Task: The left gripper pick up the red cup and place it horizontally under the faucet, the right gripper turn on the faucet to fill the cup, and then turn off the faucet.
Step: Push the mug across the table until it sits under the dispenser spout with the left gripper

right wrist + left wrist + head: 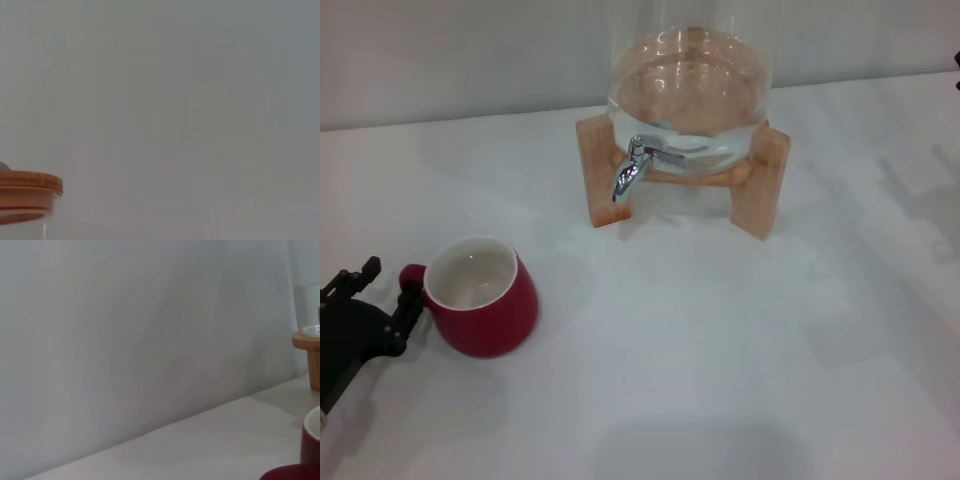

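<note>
Low at the left edge of the head view, left gripper [386, 288]: black, fingers spread apart, clamped on nothing. Reaches in from the near left corner, tips pointed rightward. Just beside it on the right, cup [480, 300]: red outside, white inside, standing upright on the white table [720, 360], mouth up, wider at the base. Handle [412, 276] turned left toward the gripper, right at the tip of the nearer finger [404, 312]; touching or barely apart, hard to tell from this angle. Farther finger [365, 267] up and left of the handle, not touching it. Cup body wholly outside the gap between the fingers, to their right.

Well apart from cup and gripper, farther back and to the right: faucet [630, 170], chrome, spout pointing down, jutting from the front of a clear glass jar [685, 90] with water in its lower part. Jar seated on a wooden stand [765, 180] at the back of the table, near the grey wall [440, 50].

From the left wrist, only a red edge of the cup with its white rim at one corner, a leg and ring of the stand beyond it, table and wall filling everything else. From the right wrist, mostly wall, plus a round wooden lid [25, 192] over clear glass at one edge.
</note>
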Robot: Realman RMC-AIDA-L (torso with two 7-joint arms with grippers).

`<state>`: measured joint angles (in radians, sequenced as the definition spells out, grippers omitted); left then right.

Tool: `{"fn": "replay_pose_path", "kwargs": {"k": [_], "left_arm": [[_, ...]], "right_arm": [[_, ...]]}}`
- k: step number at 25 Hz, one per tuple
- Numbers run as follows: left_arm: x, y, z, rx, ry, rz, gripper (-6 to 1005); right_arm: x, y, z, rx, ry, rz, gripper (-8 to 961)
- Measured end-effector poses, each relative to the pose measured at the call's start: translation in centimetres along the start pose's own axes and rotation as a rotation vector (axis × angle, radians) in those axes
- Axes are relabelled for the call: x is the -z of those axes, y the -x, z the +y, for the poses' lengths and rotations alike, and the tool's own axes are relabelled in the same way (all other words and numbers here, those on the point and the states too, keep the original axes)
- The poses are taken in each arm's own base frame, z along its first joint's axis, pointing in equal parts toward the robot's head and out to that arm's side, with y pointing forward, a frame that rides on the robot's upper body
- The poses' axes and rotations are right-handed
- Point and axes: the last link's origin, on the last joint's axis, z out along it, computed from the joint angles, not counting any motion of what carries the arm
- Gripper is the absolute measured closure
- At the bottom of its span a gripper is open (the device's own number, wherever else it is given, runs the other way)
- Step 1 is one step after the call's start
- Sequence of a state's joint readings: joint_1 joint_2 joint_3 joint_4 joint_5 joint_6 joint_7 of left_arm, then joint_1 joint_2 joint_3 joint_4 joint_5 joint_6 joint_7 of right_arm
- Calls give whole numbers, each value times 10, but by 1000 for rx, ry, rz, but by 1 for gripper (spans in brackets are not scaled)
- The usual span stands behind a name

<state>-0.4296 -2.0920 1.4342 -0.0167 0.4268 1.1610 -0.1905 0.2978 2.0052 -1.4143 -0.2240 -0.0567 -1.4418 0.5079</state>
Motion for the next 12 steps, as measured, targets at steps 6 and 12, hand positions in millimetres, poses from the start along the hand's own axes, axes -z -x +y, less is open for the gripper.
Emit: {"fn": "replay_pose_path", "kwargs": {"k": [6, 12], "left_arm": [[0, 0, 0, 2, 0, 0, 461], [-1, 0, 0, 2, 1, 1, 663]], "right_arm": [[0, 0, 0, 0, 0, 1, 85], [0, 0, 0, 2, 0, 1, 85]]}}
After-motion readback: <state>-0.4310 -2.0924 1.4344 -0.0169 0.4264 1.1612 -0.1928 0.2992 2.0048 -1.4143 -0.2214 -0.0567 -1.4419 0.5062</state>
